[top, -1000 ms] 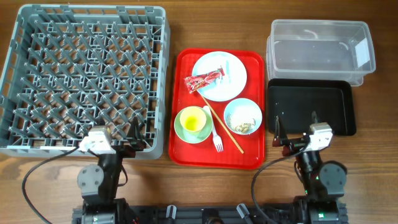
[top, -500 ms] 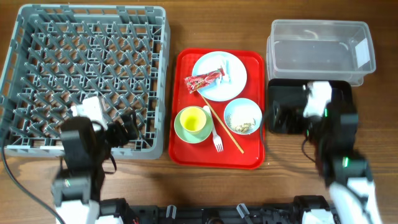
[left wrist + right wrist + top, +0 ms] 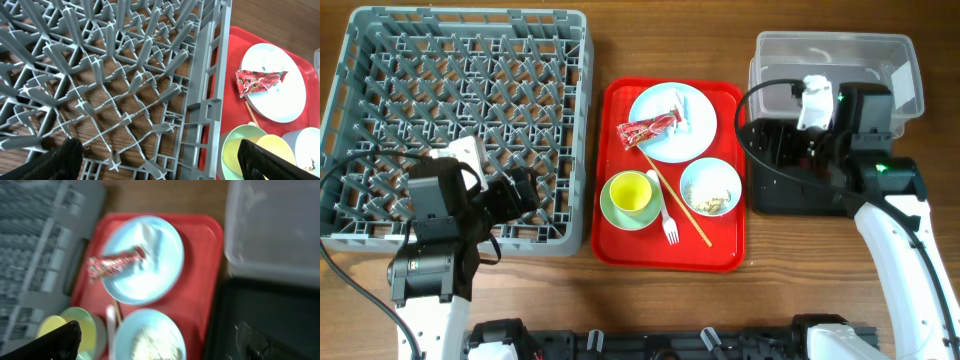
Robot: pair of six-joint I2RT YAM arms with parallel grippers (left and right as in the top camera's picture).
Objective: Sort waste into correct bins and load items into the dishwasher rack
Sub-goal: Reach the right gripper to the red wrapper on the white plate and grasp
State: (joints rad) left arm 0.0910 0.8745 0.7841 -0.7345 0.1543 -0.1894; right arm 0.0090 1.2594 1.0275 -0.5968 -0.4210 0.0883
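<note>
Since nothing is sorted yet, we hold the left gripper point(image 3: 160, 161) wide and empty over the rack point(image 3: 205, 100) and the right gripper point(image 3: 152, 340) wide over the black tray point(image 3: 280, 310), facing the wrapper point(image 3: 115, 262) on the plate point(image 3: 156, 276), likely our first pick.

Serving tray point(image 3: 620, 240) sits between both grippers.
Right of left gripper point(image 3: 160, 145): plate point(image 3: 695, 130) bearing wrapper point(image 3: 648, 128) (rack point(image 3: 380, 60) beneath the gripper). Beyond right gripper point(image 3: 157, 327): tub point(image 3: 840, 60); shallow tray point(image 3: 290, 305) beneath.
</note>
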